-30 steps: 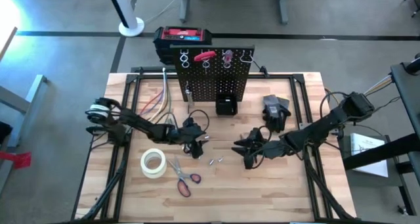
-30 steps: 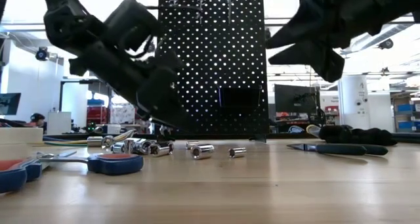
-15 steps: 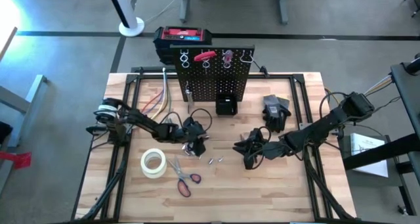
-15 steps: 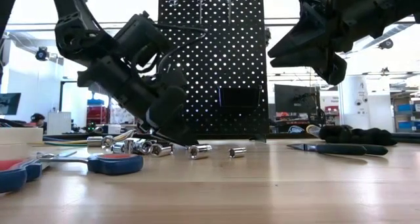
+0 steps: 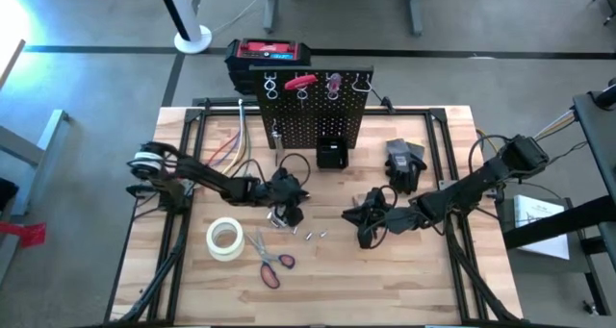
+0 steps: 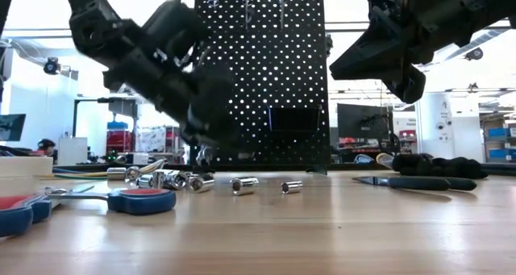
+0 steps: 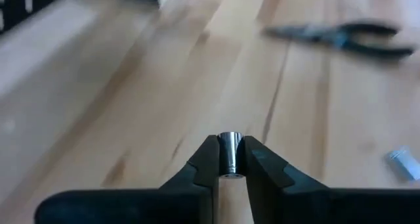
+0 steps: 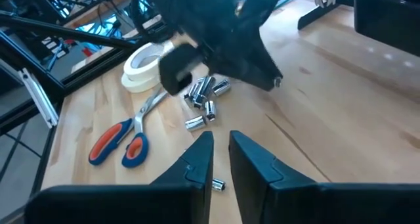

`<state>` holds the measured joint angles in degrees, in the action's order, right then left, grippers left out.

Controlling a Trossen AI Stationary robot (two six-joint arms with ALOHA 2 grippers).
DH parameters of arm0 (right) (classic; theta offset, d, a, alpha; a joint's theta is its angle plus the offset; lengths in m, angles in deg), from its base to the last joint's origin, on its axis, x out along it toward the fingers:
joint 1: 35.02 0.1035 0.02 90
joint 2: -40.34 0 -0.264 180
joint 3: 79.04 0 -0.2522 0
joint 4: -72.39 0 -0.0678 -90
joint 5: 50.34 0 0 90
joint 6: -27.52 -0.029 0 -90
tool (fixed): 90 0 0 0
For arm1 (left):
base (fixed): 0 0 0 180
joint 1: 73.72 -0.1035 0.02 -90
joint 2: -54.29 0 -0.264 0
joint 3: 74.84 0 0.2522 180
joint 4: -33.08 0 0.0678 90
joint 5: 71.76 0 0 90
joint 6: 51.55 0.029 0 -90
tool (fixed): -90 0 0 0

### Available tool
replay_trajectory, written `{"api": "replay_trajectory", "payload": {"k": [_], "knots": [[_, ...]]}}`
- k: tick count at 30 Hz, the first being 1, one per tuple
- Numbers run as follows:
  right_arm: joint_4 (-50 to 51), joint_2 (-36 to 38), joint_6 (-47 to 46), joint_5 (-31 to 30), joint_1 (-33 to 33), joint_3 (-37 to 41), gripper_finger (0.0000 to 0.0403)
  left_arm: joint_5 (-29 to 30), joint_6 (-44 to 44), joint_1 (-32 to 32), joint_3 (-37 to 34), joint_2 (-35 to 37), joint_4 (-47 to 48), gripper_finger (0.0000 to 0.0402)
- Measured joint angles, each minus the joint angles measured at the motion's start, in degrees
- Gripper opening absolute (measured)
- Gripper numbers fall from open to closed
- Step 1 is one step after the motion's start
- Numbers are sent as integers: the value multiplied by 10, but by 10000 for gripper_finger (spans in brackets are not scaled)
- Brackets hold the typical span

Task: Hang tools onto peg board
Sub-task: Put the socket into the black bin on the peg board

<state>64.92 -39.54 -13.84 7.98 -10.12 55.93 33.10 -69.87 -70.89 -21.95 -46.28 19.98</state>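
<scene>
Left gripper (image 7: pixel 230 159) clamped on one small silver socket (image 7: pixel 230 153), raised off the table (image 5: pixel 423 280).

I see loose sockets (image 6: pixel 189 181) lying just below it, scissors (image 5: pixel 269 263) and tape roll (image 5: pixel 225 239) nearby, the peg board (image 5: pixel 313 116) upright beyond. Right gripper (image 8: pixel 220 155) hovers well apart (fingers slightly parted, holding nothing); pliers (image 7: pixel 341 37) lie ahead.

Left gripper (image 7: pixel 230 159), socket (image 7: pixel 230 153) clamped, now raised.

You have a glossy metal socket (image 7: pixel 230 154) between matt black fingers (image 7: pixel 203 168), pale smooth wood table (image 5: pixel 404 280), matt black perforated metal peg board (image 6: pixel 262 73)
</scene>
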Motion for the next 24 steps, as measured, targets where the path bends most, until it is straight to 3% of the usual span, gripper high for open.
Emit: {"api": "replay_trajectory", "payload": {"k": [8, 15, 24], "knots": [[-1, 0, 0, 0, 4, 0, 38, -9, 69, -11, 73, 61, 93, 37], [-1, 0, 0, 0, 11, 0, 33, -6, 128, -49, 175, 63, 199, 38], [1, 0, 3, -29, 34, 0, 32, -8, 159, -116, 241, 49, 215, 39]]}}
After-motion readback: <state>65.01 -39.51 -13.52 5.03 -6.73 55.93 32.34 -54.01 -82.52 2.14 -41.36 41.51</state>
